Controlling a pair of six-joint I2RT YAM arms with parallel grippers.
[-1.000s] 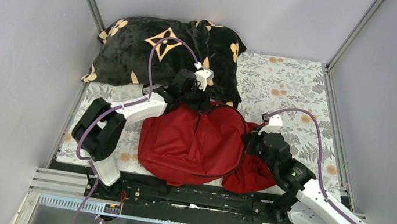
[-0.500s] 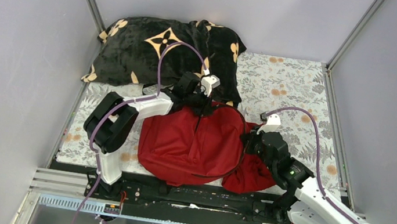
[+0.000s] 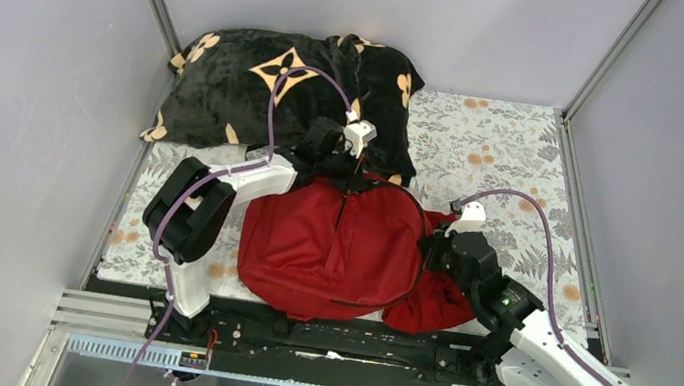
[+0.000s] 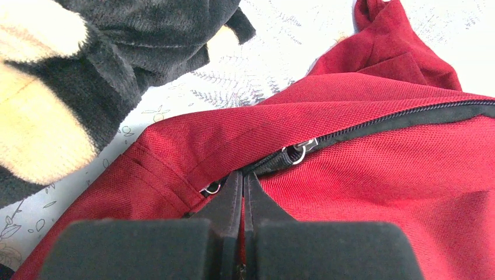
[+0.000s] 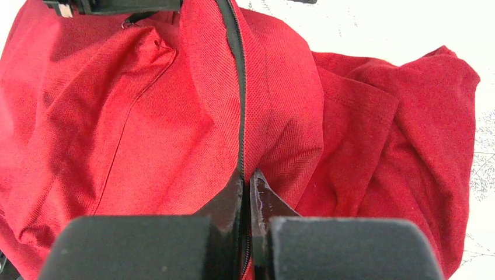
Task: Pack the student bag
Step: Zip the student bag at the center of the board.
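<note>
Here's the left arm: white shell links, black joint housings, a purple cable looping off its wrist. The right arm, same white-and-black build, another purple cable, a green light on its black forearm. The left hand and right hand: tapered black fingers, blocky black bases.

Plain grey walls enclose a floral-patterned tabletop.

Bright even light, overexposed whites
</note>
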